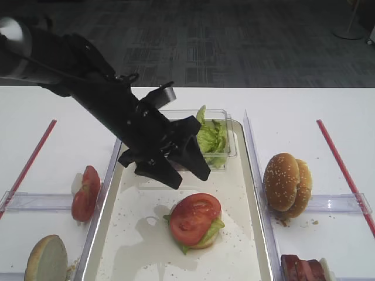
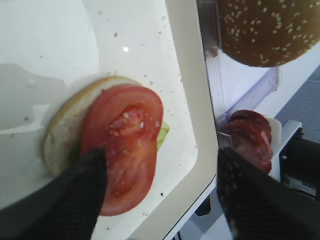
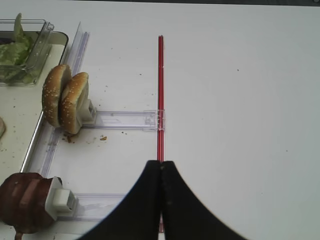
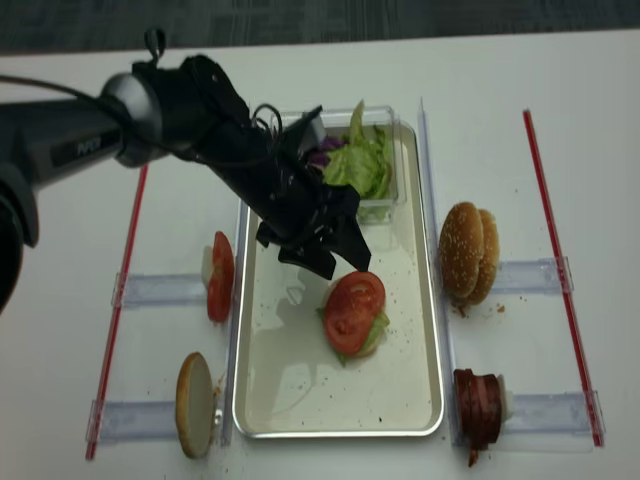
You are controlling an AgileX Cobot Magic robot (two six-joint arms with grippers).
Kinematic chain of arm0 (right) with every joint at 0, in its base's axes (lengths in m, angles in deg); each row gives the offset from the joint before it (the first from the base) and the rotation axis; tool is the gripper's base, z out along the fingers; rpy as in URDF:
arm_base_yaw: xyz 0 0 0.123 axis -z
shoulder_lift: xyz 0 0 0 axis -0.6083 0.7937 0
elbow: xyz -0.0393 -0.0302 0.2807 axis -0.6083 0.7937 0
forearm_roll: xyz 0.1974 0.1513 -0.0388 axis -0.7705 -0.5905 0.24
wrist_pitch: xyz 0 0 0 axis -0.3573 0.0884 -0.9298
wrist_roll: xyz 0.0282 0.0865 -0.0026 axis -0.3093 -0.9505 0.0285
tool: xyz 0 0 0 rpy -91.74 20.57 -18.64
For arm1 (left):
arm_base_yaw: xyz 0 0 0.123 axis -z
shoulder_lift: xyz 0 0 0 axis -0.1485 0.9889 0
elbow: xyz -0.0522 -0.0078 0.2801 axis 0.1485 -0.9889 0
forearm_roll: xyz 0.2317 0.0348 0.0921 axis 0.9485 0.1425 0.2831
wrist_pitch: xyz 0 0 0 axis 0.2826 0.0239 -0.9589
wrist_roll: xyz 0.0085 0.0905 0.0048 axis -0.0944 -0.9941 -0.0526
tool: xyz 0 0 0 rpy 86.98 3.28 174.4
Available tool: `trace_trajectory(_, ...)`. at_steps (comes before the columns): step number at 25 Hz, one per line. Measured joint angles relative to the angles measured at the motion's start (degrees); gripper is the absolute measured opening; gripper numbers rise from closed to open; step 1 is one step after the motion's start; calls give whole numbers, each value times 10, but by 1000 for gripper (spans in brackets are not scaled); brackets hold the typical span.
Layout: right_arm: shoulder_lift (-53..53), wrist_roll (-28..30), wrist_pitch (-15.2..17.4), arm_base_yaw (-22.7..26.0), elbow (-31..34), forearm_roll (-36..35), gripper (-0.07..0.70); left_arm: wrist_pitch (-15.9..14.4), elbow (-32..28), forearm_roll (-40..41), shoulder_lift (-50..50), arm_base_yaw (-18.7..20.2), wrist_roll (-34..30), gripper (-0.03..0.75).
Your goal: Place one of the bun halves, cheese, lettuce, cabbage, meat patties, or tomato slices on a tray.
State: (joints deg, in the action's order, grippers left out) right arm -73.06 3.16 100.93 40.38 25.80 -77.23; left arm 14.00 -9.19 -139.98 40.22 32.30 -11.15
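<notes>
Where the tray (image 1: pixel 249 193) runs down the middle of the white desk (image 1: pixel 304 111), a stack sits on its pale, crumb-speckled floor toward the near right: a tomato slice (image 1: pixel 194 218) lies on top of a lettuce leaf (image 1: pixel 213 228), which rests on a bun half (image 2: pixel 62 132) with its pale cut face up. The left tool (image 1: pixel 183 168) hangs above the tray just to the far left of that stack, its two dark fingers spread apart and gripping nothing; in the left wrist view one finger (image 2: pixel 75 200) shows over the near edge of the tomato and the other stands off beyond the tray's rim. At the far end of the tray a small clear tub (image 1: pixel 225 132) holds more lettuce (image 1: pixel 210 137), with purple cabbage (image 4: pixel 322 155) beside the leaves. Left of the tray, more tomato slices (image 1: pixel 85 193) stand on edge in a clear holder, and a cut bun half (image 1: pixel 45 259) stands nearer. Right of the tray, two seeded bun halves (image 1: pixel 286 182) stand on edge together, and the meat patties (image 1: pixel 303 270) sit nearer. A red strip (image 1: pixel 343 170) runs along the desk on the far right, another (image 1: pixel 29 164) on the left. The right tool (image 3: pixel 161 200) is clenched with nothing between its fingers, poised back from the near end of the right-hand red strip, well apart from the food.
</notes>
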Motion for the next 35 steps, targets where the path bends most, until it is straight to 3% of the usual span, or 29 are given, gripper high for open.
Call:
trace_trajectory(19, 0, 0, 0, 0, 0, 0, 36, -32, 52, 43, -136, 0, 67, 435)
trace_trajectory(23, 0, 0, 0, 0, 0, 0, 36, -32, 52, 125, -136, 0, 108, 435)
trace_trajectory(28, 0, 0, 0, 0, 0, 0, 36, -34, 53, 298, -136, 0, 196, 435)
trace_trajectory(35, 0, 0, 0, 0, 0, 0, 36, -59, 53, 460, -136, 0, 273, 435)
